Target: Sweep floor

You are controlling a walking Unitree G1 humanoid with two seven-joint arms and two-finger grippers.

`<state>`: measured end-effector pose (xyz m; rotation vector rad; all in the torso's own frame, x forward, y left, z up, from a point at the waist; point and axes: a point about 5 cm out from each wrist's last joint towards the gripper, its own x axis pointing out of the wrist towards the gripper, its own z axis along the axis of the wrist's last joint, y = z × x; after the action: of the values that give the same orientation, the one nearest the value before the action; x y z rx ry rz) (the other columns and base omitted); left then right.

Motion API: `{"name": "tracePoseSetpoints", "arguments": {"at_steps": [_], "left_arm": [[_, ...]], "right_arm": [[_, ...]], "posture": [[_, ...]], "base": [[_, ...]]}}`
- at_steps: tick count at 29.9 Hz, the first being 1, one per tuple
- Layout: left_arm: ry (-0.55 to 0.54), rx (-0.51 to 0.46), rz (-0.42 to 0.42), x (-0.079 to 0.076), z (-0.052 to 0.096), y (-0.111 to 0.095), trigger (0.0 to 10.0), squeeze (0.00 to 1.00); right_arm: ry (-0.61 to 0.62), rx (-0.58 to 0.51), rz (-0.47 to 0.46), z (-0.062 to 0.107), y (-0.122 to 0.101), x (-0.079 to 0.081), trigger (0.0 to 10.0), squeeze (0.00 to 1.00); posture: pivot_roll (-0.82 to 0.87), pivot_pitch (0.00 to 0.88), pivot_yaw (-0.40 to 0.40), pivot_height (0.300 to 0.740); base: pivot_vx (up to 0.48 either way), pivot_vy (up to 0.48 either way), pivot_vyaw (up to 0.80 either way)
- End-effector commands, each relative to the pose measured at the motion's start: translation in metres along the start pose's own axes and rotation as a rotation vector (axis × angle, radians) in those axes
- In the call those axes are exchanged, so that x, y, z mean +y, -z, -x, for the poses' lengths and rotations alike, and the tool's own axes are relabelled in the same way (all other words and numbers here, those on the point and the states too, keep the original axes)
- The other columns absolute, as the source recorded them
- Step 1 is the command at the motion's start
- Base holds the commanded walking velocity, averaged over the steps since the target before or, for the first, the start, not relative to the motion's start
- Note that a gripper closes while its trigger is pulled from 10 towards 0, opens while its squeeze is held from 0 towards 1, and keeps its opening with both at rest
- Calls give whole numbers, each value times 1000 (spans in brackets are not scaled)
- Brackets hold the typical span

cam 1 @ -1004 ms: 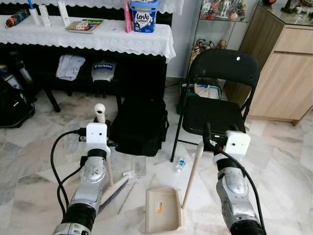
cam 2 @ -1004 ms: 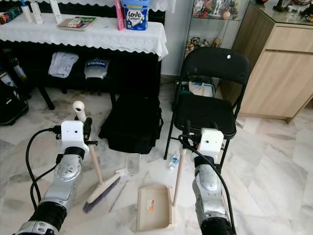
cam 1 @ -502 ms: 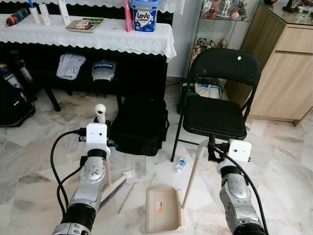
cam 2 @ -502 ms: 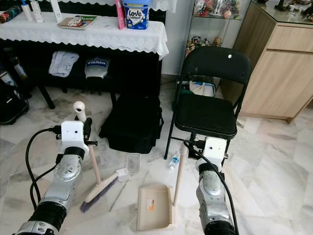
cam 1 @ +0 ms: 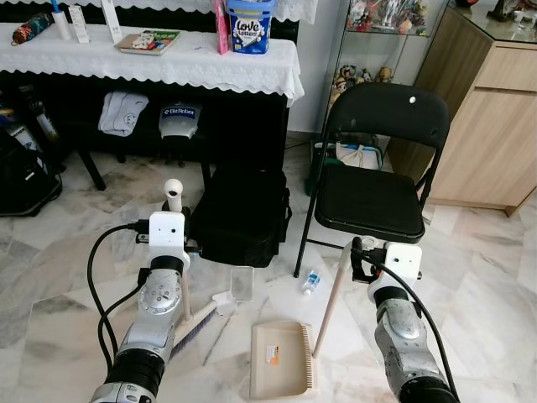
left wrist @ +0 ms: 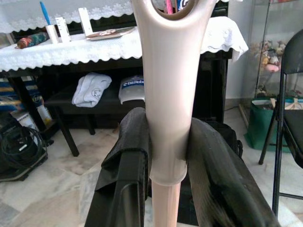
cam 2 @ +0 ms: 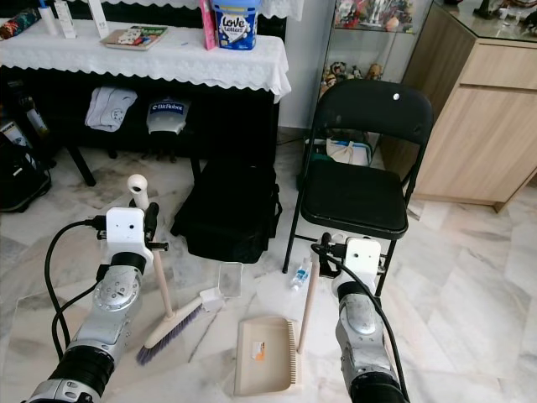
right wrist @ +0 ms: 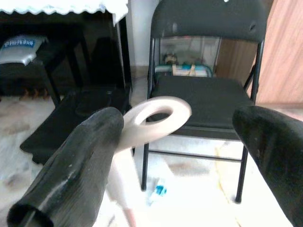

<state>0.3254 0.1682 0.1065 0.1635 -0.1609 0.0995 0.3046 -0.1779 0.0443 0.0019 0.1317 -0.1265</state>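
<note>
Marble floor (cam 1: 495,277) of pale veined tiles spreads under everything. On it, at the back, stands a dark table (cam 1: 176,63) under a white lace cloth, and to its right a black folding chair (cam 1: 373,189) before a wooden cabinet (cam 1: 491,126). A black bag (cam 1: 243,218) lies in front of the table.

Nearer the robot, the broom (cam 1: 200,323) leans with its cream handle upright and its bristles on the tiles, near a clear plastic container (cam 1: 242,284). The left gripper (left wrist: 165,156) is clamped around that handle just below its looped end, one black finger on each side. A beige dustpan (cam 1: 281,359) lies flat just right of the bristles, its long handle (cam 1: 331,298) rising at a slant. The right gripper (right wrist: 175,156) has its fingers spread wide, one finger (right wrist: 71,170) beside the handle's ring-shaped end; whether it touches is hard to say in the blurred wrist view. A small bottle (cam 1: 310,282) lies near the chair legs.
</note>
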Motion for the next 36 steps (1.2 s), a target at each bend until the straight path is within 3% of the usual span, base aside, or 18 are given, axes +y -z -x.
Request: {"name": "tracePoseSetpoints", "arguments": {"at_steps": [1,11,36], "left_arm": [[6,-27,-5,0,-1,-6,10000,0],[7,-13,-8,-1,0,-4,10000,0],[21,9,-23,2,2,-2,10000,0]], "right_arm": [[-3,-3,7,-3,-2,-1,10000,0],[-56,43,30,-10,-1,4,10000,0],[-122,122,74,-10,12,8,10000,0]], "posture": [[9,0,-32,740],[9,0,-32,740],[26,0,-13,740]], "base": [[0,0,0],[0,0,0],[0,0,0]]}}
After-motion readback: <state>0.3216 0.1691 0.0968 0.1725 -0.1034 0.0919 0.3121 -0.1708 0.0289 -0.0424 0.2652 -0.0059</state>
